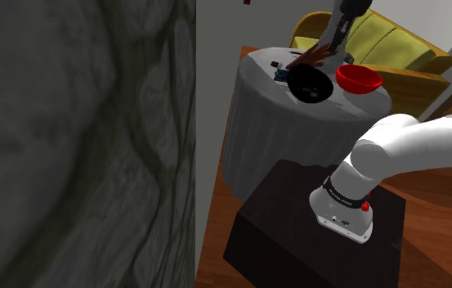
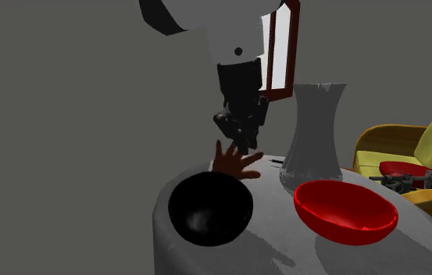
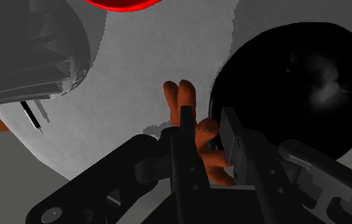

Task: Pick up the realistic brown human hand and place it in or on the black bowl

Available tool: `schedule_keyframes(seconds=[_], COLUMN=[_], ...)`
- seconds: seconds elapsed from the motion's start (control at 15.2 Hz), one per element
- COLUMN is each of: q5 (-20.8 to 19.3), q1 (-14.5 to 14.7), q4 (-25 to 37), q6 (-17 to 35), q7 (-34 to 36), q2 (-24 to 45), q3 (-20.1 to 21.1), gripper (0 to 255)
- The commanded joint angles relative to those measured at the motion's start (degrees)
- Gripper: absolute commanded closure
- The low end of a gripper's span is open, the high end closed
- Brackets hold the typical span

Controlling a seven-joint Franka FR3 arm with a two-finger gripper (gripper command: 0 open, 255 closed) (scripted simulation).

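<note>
Gripper point(image 3: 206, 121): black, closed on the brown hand point(image 3: 201, 141). Its two fingers point(image 3: 182, 153) stand a little apart w/ digits between them.
Grip spot: digit end. The model's digits stick out past the fingertips, splayed.
Brown hand, 2nd ext. view point(image 2: 236, 162): directly under the gripper point(image 2: 244, 145), digits fanned out, just behind the far rim of the black bowl point(image 2: 210, 208).
Brown hand, shoulder view point(image 1: 312, 57): at the gripper point(image 1: 324, 49) tip, digits reaching toward that view's right, right at the black bowl point(image 1: 310, 83) rim's upper edge.
Hand vs bowl: beside the black bowl point(image 3: 295, 89), not inside it; in the wrist view the rim runs close along the digits.
Lifted or resting: can't tell whether it's clear of the cloth.
Table point(image 1: 297, 139): round, draped in grey cloth to the floor.
Red bowl point(image 2: 345, 211): on the same table top point(image 2: 276, 238), near the black bowl but apart, toward the 2nd ext. view's right; also in the shoulder view point(image 1: 357, 78).
Vase point(image 2: 314, 141): grey, waisted, upright, behind the red bowl and just right of the gripper in the 2nd ext. view.
Arm point(image 1: 404, 147): white, rises from the dark stand point(image 1: 297, 237) at the shoulder view's lower right and reaches over the table.
Sofa point(image 1: 379, 41): yellow, behind the table.
</note>
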Motion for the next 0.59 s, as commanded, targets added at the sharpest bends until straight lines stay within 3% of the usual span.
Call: schedule_keyframes(seconds=[0.0,0.4,0.53], q5=[0.4,3.1,2.9], q1=[-0.5,-1.4,-1.5], q4=[-2.7,-8.4,-10.2], q6=[-2.4,-10.0,-8.9], q7=[1.1,3.4,3.6], q2=[-4.5,-16.5,-17.2], q3=[2.1,7.9,7.6], gripper=[255,255,255])
